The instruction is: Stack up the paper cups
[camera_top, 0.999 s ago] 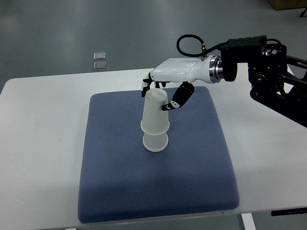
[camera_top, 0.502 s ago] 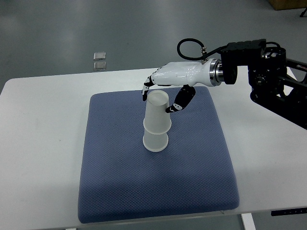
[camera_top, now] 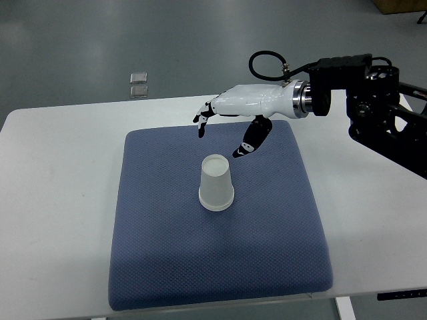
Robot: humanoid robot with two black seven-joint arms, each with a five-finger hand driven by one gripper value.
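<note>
The white table (camera_top: 60, 167) ran past both side edges of the view, with bare surface left and right of the blue mat (camera_top: 167, 267). The right hand (camera_top: 250, 107) hung over the mat's far edge, its fingers (camera_top: 200, 123) spread and empty. The nested paper cups (camera_top: 217, 183) stood upside down near the mat's centre, apart from the hand, with open mat all round.

Only the stacked paper cups (camera_top: 217, 185) stand on the blue mat (camera_top: 167, 267), a little toward its far edge — the near half and both side edges lie bare. The right hand (camera_top: 227, 127) hangs over the mat's far edge, fingers spread, apart from the cups — the white table (camera_top: 60, 200) offers open margins on both sides.
</note>
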